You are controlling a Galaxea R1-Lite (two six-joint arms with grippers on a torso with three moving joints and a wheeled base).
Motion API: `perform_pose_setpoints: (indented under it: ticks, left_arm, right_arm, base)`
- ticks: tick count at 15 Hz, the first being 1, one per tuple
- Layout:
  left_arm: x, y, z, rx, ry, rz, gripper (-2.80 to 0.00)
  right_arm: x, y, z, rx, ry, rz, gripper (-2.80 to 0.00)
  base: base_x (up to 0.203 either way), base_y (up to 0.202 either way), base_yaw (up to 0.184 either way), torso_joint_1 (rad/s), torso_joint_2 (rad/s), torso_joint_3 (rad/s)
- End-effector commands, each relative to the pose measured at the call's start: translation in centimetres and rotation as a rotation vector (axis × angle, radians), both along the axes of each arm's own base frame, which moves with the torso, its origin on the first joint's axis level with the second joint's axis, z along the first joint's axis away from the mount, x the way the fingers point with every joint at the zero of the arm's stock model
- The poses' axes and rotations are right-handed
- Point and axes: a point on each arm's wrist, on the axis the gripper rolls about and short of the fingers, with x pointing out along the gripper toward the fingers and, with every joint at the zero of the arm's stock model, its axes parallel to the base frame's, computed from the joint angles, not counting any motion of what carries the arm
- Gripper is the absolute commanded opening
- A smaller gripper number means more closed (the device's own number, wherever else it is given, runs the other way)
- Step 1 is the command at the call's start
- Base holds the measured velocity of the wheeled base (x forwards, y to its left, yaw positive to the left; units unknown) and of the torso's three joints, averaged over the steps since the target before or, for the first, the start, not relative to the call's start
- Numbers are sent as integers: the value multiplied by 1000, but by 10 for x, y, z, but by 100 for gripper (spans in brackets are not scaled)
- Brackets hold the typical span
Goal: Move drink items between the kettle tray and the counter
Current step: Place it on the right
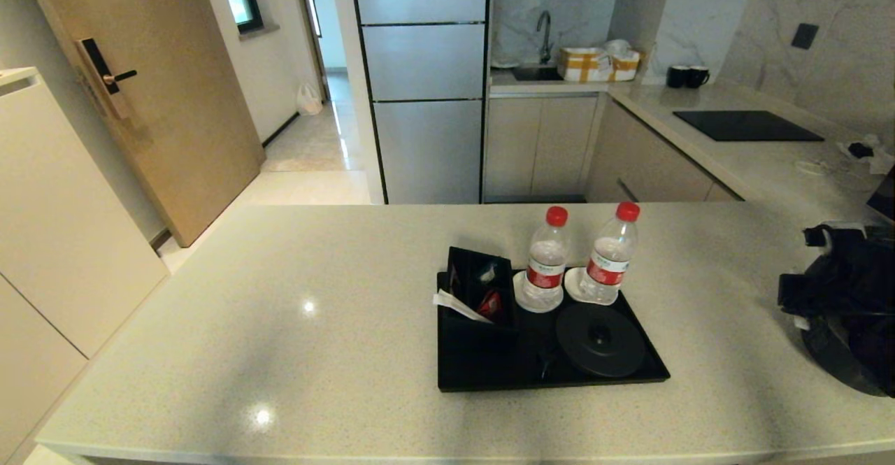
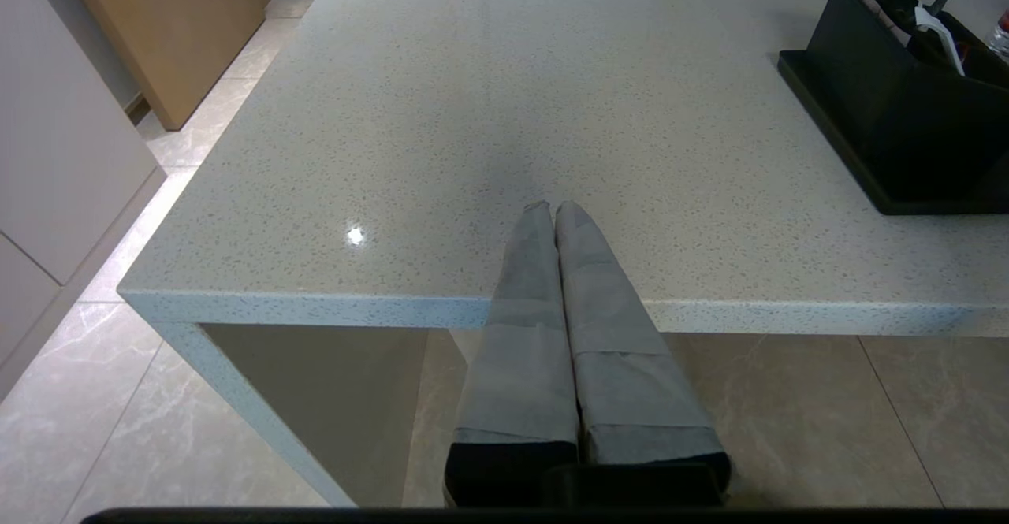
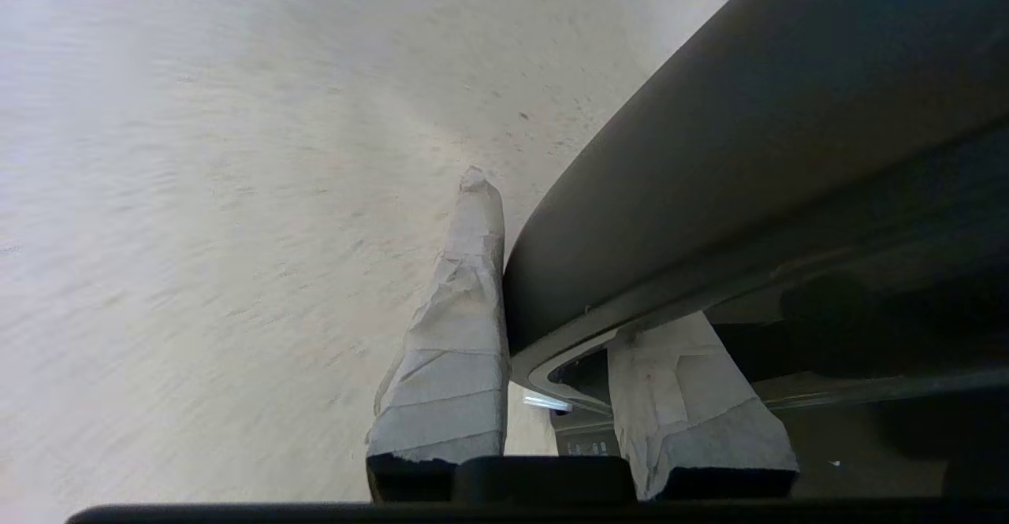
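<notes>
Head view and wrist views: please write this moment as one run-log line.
right gripper: shut on kettle handle, over counter | left gripper: shut, idle at counter edge | bottles: on tray coasters | kettle base: bare

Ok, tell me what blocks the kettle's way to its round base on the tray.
Nothing visible does: only bare counter lies between the kettle and the tray. The kettle base is bare; both bottles stand behind it.

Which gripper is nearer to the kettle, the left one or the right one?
Right. The right gripper straddles the kettle handle; the left gripper, shut, hovers at the counter edge.
</notes>
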Motion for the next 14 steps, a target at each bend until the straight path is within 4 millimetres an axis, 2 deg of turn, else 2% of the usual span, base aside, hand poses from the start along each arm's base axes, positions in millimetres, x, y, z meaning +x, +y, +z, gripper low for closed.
perform_pose_setpoints:
  ticks: [1,5,9,10,11,14]
  left_arm:
    - [0,0,0,0,1,1,-280]
    - [0,0,0,0,0,1,-280]
    - [0,0,0,0,0,1,-280]
    - [0,0,0,0,-1,1,-280]
    - [0,0,0,1,0,1,-280]
    - [0,0,0,0,-1,1,-280]
  right_arm:
    - [18,-15,-22,7,32,-26,-280]
    - [30,-21,-26,25,80,-23,-280]
    - [31,-21,-31,29,97,-30,-280]
    - [31,-21,-32,27,96,-35,-168]
    - [31,-21,-30,25,92,-34,0]
    - [27,-19,-29,35,96,-24,0]
  base:
    - [0,0,0,0,0,0]
    - [0,0,0,0,0,0]
    - [0,0,0,0,0,0]
    - [0,0,0,0,0,0]
    - [0,0,0,0,0,0]
    - [0,0,0,0,0,0]
